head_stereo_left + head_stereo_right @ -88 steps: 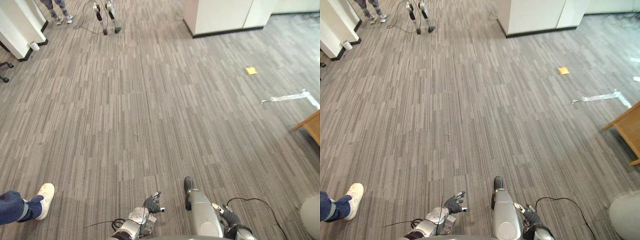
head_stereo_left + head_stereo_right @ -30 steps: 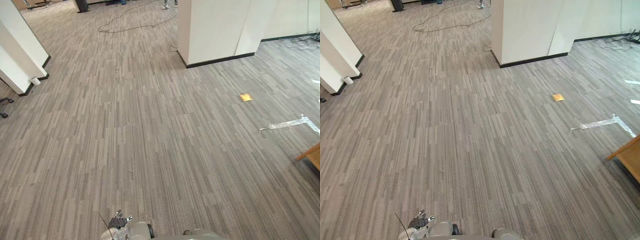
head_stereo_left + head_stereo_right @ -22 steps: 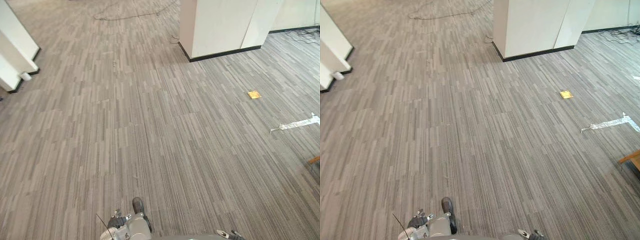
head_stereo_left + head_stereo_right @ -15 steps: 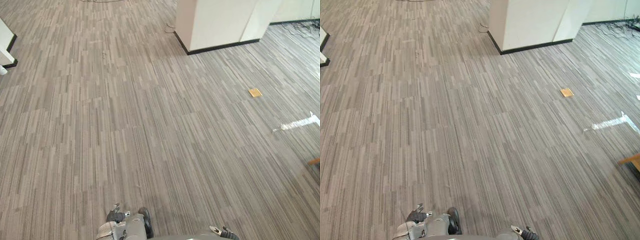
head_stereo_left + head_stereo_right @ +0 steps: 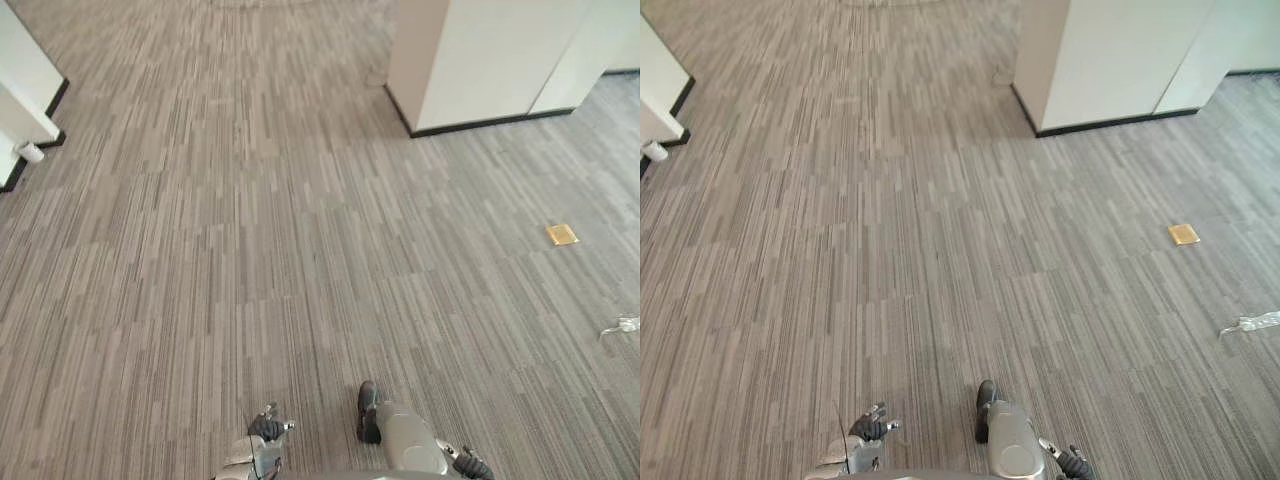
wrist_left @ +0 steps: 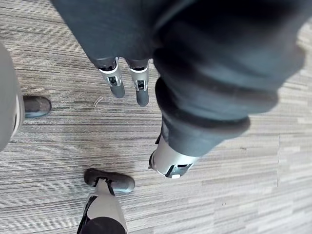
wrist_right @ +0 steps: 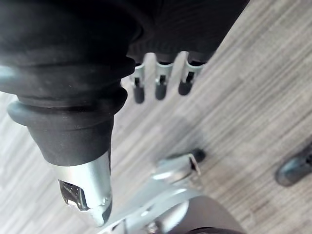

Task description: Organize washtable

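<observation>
Here, left eye view: left hand [image 5: 265, 430] at 6 o'clock and right hand [image 5: 470, 466] at 5 o'clock, above grey striped carpet [image 5: 250, 220]; white pillar [image 5: 480, 60] at 1 o'clock. Left wrist view: left hand's fingers [image 6: 115, 80] straight, apart, holding nothing. Right wrist view: right hand's fingers [image 7: 159, 84] relaxed, apart, empty.

No text, number or sign could be read anywhere. The striped grey carpet [image 5: 250, 200], the white column [image 5: 490, 60] at the upper right and the small yellow square [image 5: 562, 234] lying on the floor at the right edge showed no legible marks. Small dark patches on the thumbs of the left hand [image 6: 170, 161] and the right hand [image 7: 85, 187] were too blurred to make out.
</observation>
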`<state>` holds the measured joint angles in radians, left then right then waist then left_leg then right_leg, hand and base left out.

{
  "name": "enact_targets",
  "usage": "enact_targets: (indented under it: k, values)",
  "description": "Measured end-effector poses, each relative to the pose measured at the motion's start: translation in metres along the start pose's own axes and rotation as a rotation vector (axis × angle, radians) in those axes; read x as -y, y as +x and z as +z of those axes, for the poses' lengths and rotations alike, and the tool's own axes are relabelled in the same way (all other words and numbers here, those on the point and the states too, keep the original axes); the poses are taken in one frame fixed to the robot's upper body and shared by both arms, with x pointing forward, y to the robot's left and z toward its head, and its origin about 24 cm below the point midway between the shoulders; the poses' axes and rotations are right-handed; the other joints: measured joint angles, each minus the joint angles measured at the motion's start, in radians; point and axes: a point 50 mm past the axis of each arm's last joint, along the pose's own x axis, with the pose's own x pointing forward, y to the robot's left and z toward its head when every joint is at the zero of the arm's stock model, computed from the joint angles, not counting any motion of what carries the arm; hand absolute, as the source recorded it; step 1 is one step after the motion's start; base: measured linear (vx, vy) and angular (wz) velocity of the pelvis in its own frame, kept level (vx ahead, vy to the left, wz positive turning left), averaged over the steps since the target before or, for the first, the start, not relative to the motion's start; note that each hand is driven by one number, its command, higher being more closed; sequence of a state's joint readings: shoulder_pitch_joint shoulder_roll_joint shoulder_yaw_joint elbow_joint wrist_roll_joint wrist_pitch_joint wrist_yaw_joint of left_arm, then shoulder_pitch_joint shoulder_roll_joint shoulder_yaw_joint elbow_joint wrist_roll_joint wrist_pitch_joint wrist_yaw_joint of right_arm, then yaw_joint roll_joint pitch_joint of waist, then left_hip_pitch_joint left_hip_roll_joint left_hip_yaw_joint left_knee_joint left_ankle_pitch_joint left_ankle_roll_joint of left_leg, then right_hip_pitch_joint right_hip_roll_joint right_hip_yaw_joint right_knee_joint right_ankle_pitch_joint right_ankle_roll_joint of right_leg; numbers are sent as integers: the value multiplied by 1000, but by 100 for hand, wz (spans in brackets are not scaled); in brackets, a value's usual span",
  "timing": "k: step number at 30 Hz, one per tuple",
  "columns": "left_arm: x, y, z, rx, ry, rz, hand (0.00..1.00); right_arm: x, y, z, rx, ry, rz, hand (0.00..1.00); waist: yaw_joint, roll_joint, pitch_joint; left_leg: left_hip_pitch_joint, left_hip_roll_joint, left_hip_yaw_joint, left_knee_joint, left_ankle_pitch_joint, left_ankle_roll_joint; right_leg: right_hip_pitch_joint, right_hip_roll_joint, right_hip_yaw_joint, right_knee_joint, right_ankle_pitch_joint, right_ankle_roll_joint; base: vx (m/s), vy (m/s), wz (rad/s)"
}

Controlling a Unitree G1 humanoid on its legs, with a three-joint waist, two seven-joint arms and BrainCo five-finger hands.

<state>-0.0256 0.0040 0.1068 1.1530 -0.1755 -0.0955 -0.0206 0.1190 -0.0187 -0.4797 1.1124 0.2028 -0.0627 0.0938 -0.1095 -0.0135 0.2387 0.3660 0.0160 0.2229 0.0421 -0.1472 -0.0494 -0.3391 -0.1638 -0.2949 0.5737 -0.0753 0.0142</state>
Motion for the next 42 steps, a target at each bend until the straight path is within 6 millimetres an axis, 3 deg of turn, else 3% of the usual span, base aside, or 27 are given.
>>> enact_targets:
  k: [1, 2, 4, 5, 6, 7, 9, 12, 13, 16, 19, 21, 24, 25, 27, 29, 30, 31, 32, 33, 34, 35, 38, 39, 40, 41, 42]
  values:
    - [-7, -2, -6, -5, -63, 29, 0, 1, -4, -11, -19, 10, 0, 0, -12, -29, -33, 16, -8, -11, 0, -2, 5, -17, -16, 38, 11, -95, 8, 129, -94, 82]
    - [-8, -3, -7, -4, -81, 36, 0, 0, -6, -17, -30, 22, 3, 0, -15, -31, -37, 26, -12, -32, 5, -17, 18, -8, -8, 32, 17, -120, -42, 176, -164, 76]
    - [-2, -3, -7, 0, -128, 34, 0, 7, -8, -17, -20, 40, -3, 0, -11, 5, -53, -22, 44, -45, 147, -40, 9, 49, 19, -3, -24, -144, -40, 257, -159, 25]
    - [-3, -3, -10, -4, -148, 40, 0, 9, -7, -13, -2, 57, -10, 0, -15, 21, -62, -101, 89, -66, 322, -40, -83, 94, 44, -18, -74, -144, -40, 317, -148, 10]
    - [-4, -3, -8, 2, -157, 45, 0, 10, -8, -13, -1, 56, -14, 0, -14, 26, -65, -138, 104, -83, 409, -24, -132, 113, 55, -21, -89, -144, -40, 260, -111, 2]
    - [-5, -3, -6, 13, -167, 50, 0, 11, -8, -12, 2, 55, -17, 0, -12, 32, -71, -213, 130, -108, 578, 41, -212, 147, 70, -24, -109, -147, -45, 272, -106, -14]
    - [-7, -4, -8, 8, -186, 60, 0, 15, -7, -9, 11, 57, -28, 0, -11, 45, -77, -300, 189, -78, 780, 201, -202, 205, 103, -15, -147, -164, -65, 295, -63, -25]
    - [-20, -5, -5, 35, -276, 111, 0, 10, -4, -1, 24, 68, -31, 0, 15, 47, -73, -395, 295, 105, 1003, 151, -173, 328, 113, 31, -233, -168, -94, 306, -10, -36]
    - [-27, -6, -5, 45, -312, 139, 0, 7, -2, 3, 24, 46, -19, 0, 29, 41, -72, -421, 307, 180, 977, 104, -123, 375, 102, 53, -283, -153, -91, 330, 4, -53]
    - [-40, -11, -12, 40, -357, 207, 0, -8, 3, 19, 66, 10, 25, 0, 46, 40, -72, -479, 310, 268, 678, 47, -87, 451, 67, 91, -366, -129, -49, 281, 69, -53]
    - [-48, -14, -20, 19, -373, 246, 0, -21, 6, 34, 121, -18, 50, 0, 54, 34, -73, -531, 278, 142, 279, 51, -91, 485, 19, 116, -364, -161, 7, 417, 224, -31]
    - [-50, -15, -25, -1, -375, 261, 0, -20, 6, 34, 128, -43, 50, 0, 60, 32, -72, -557, 279, 58, 129, 54, -96, 518, -18, 116, -364, -194, 55, 445, 364, -1]
    - [-57, -18, -31, -5, -402, 290, 0, -16, 4, 24, 97, -102, 52, 0, 72, 35, -73, -580, 283, -8, 103, 50, -90, 585, -75, 129, -368, -265, 132, 431, 463, -9]
    - [-65, -22, -36, -7, -421, 320, 0, -21, 4, 22, 86, -134, 72, 0, 78, 7, -82, -607, 254, -20, 195, 132, -121, 607, -122, 152, -372, -296, 141, 601, 655, -49]
    - [-83, -32, -52, -45, -399, 372, 0, -32, 4, 10, 47, -172, 106, 0, 71, -38, -137, -691, 200, -35, 372, 82, -107, 576, -186, 245, -340, -258, 98, 554, 561, -31]
    - [-90, -39, -67, -121, -352, 389, 0, -34, 3, 4, 23, -190, 111, 0, 72, -69, -160, -692, 134, -9, 454, -13, -43, 482, -245, 327, -158, -91, 86, 590, 583, 11]
    - [-90, -41, -71, -144, -350, 392, 0, -32, 3, 2, 15, -191, 104, 0, 72, -74, -162, -671, 119, 6, 452, -30, -25, 454, -259, 340, -97, -25, 75, 606, 533, 5]
    - [-91, -42, -74, -165, -323, 388, 0, -32, 4, 3, 14, -192, 102, 0, 72, -73, -161, -622, 97, 24, 431, -49, -3, 415, -277, 354, -15, 111, 69, 701, 517, -4]
    - [-91, -44, -79, -190, -284, 380, 0, -30, 4, 6, 26, -185, 94, 0, 71, -53, -151, -502, 59, 49, 348, -67, 28, 367, -290, 365, 87, 307, 47, 707, 475, -12]
    - [-90, -43, -78, -191, -273, 375, 0, -31, 5, 8, 30, -182, 94, 0, 72, -49, -148, -455, 49, 54, 308, -69, 36, 338, -283, 365, 155, 278, 70, 571, 341, -18]
    - [-86, -39, -71, -181, -232, 350, 0, -30, 5, 13, 55, -181, 93, 0, 66, -35, -140, -360, 32, 57, 235, -76, 49, 269, -238, 346, 318, 142, 78, 521, 293, -14]
    - [-79, -31, -56, -148, -163, 304, 0, -28, 5, 19, 80, -185, 86, 0, 62, -11, -133, -271, 29, 56, 169, -77, 49, 210, -181, 296, 422, 9, 37, 483, 272, -6]
    - [-57, -9, -3, -13, -51, 205, 0, -21, 5, 32, 128, -160, 62, 0, 31, 18, -105, -154, 29, 52, 100, -85, 64, 65, -54, 144, 429, -176, 3, 489, 158, 15]
    - [-43, 0, 33, 95, -27, 159, 0, -12, 5, 31, 114, -155, 33, 0, -1, 25, -65, -105, 30, 42, 89, -97, 82, -36, 33, 127, 295, -193, -6, 754, 32, 55]
    - [-33, 4, 54, 156, -8, 129, 0, -4, 3, 25, 91, -150, 1, 0, -28, 33, -49, -83, 29, 18, 68, -107, 91, -91, 67, 137, 136, -168, 9, 689, -40, 81]
    - [-24, 6, 67, 196, 5, 103, 0, 5, 1, 15, 60, -133, -26, 0, -51, 38, -34, -58, 27, -5, 39, -119, 83, -110, 74, 145, -11, -104, 19, 540, -125, 104]
    - [-12, 8, 79, 234, 24, 67, 0, 16, -3, 2, 9, -109, -58, 0, -69, 26, -24, -11, 20, -44, -4, -139, 75, -110, 63, 154, -149, 76, 7, 591, -156, 73]
